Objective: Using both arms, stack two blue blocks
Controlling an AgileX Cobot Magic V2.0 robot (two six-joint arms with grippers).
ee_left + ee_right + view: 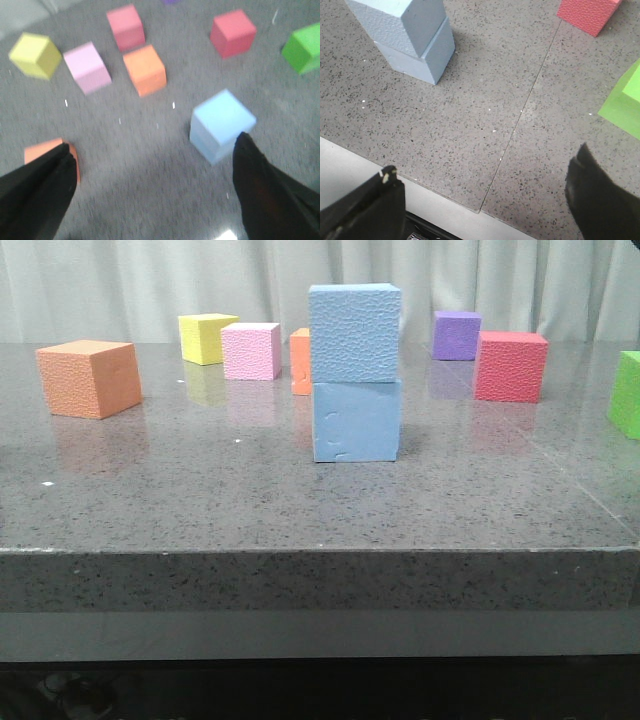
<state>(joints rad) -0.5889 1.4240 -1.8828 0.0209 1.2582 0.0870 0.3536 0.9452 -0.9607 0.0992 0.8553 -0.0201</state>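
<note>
Spanning the scene, the grey table [200, 510] carries the finished work: the top block [354, 332] sits on the bottom block [357, 421] near the middle, slightly offset but steady, so stacking looks done. Both are sky-blue foam, the upper face pebbled, the lower smooth with squiggly dents. The left gripper [155, 185] is spread wide and empty well clear of the stack; the right gripper [487, 200] is likewise released, well apart from it.
</note>
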